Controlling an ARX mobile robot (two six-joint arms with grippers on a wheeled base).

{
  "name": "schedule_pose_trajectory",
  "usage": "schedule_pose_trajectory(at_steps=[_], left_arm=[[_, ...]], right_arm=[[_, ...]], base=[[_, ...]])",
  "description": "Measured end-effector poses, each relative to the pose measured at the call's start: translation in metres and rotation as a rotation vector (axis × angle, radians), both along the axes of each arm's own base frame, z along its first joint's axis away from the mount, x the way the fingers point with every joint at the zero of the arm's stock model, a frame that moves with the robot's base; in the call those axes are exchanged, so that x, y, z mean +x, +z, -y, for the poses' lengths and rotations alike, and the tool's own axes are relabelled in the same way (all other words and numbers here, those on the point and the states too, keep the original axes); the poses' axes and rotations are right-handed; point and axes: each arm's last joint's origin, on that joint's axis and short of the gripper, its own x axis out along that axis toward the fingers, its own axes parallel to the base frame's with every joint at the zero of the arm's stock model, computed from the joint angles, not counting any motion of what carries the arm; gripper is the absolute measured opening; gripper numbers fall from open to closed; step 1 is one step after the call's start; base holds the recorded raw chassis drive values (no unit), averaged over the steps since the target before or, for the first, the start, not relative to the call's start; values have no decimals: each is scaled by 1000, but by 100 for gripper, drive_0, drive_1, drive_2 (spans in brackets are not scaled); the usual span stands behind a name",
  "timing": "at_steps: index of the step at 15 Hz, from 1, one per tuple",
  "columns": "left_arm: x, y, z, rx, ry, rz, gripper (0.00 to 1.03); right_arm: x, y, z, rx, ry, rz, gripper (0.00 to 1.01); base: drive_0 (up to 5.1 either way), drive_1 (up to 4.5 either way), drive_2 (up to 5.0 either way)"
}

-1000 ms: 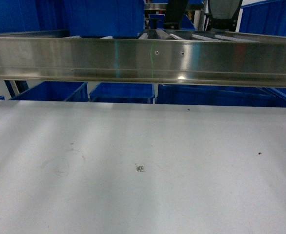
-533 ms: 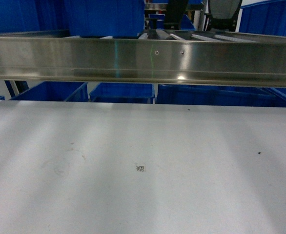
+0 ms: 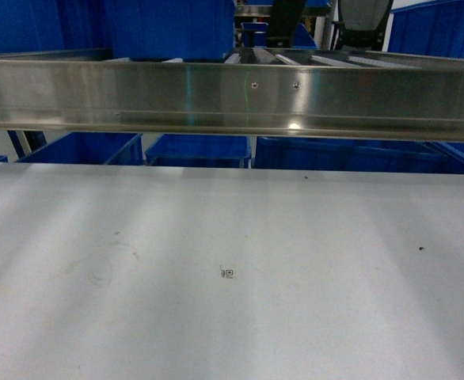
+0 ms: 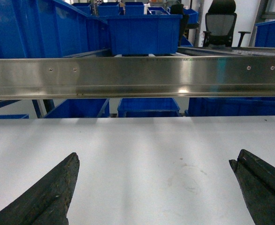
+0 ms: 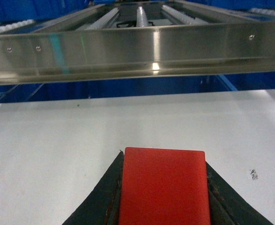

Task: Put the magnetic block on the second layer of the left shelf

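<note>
The magnetic block (image 5: 163, 187), bright red and plain-faced, fills the bottom of the right wrist view. My right gripper (image 5: 163, 160) is shut on it, one dark finger pressed against each side. It hangs over a white shelf surface (image 5: 57, 140), facing a steel front rail (image 5: 137, 51). My left gripper (image 4: 155, 158) is open, its two dark fingers far apart with only white surface (image 4: 142, 140) between them. Neither gripper nor the block shows in the head view, which has the same white surface (image 3: 232, 229) and steel rail (image 3: 232, 95).
Roller tracks (image 5: 142, 14) run back behind the rail. Blue bins stand on the upper level (image 4: 144, 30) and under the rail (image 3: 199, 150). An office chair (image 4: 220, 23) is at the far back. A small printed marker (image 3: 228, 273) lies on the white surface.
</note>
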Motion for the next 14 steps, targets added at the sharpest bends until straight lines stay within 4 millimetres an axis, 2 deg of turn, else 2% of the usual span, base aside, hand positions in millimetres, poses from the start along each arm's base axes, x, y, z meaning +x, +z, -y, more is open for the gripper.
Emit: schedule_pose_trajectory(at_steps=[7, 14], left_arm=[[0, 0, 0, 0, 0, 0, 98], [0, 0, 0, 0, 0, 0, 98]], right_arm=[[-3, 0, 0, 2, 30, -8, 33], [-3, -1, 0, 2, 29, -8, 33]], base=[[0, 0, 0], [-480, 260, 260]])
